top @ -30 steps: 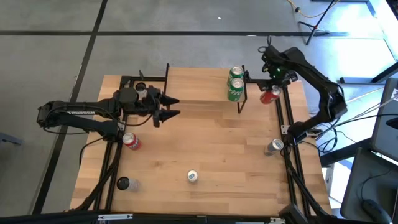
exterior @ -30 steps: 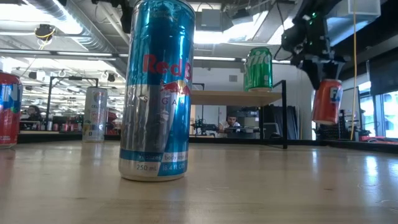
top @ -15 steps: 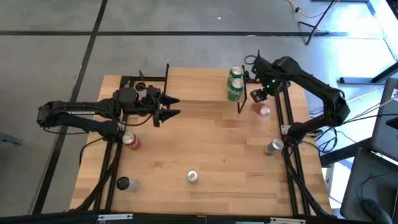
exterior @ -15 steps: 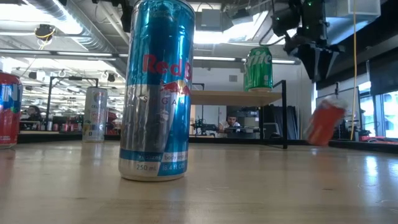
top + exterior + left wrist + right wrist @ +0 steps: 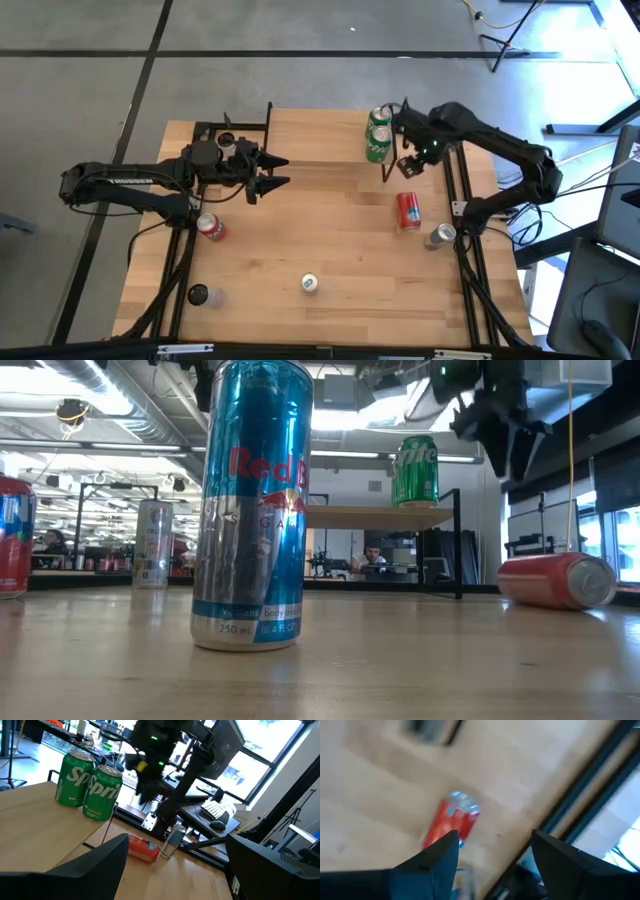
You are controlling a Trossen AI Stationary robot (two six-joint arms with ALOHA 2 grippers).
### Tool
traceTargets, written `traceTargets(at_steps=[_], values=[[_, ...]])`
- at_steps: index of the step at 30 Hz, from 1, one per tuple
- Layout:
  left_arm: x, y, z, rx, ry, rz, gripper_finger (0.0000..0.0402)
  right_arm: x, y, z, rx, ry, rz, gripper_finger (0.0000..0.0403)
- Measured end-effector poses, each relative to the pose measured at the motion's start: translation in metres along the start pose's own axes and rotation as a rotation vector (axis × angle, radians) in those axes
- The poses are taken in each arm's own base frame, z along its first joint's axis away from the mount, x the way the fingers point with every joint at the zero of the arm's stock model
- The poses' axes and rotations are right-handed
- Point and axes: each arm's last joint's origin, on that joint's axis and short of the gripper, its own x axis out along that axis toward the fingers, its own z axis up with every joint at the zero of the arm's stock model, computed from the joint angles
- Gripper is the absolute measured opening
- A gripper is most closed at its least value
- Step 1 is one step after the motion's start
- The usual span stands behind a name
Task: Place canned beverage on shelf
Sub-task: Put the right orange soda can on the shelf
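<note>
The red can [image 5: 409, 210] lies on its side on the desk [image 5: 330, 240], just beside the shelf [image 5: 330, 160] and not on it, where two green Sprite cans [image 5: 378, 135] already stand. The right hand [image 5: 408, 165] hangs above the desk, just past the shelf's end, fingers apart and empty. I'd say the placing step needs redoing: drop down, grip the fallen can, right it, lift it up. The left hand [image 5: 275, 172] waits open over the shelf's other end.
</note>
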Motion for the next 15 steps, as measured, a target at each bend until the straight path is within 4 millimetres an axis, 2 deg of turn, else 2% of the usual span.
traceTargets(at_steps=[7, 11, 15], values=[[0.0, 0.0, 0.0, 0.0, 0.001, 0.0, 0.0327, -0.002, 0.051, -0.036, -0.029, -0.057, 0.026, 0.0276], [0.0, 0.0, 0.0, 0.0, 0.001, 0.0, 0.0327, 0.022, 0.07, -0.045, -0.009, -0.078, 0.056, 0.0298], [0.0, 0.0, 0.0, 0.0, 0.008, -0.012, 0.0327, 0.056, 0.078, -0.048, 0.035, -0.07, 0.098, 0.0317]])
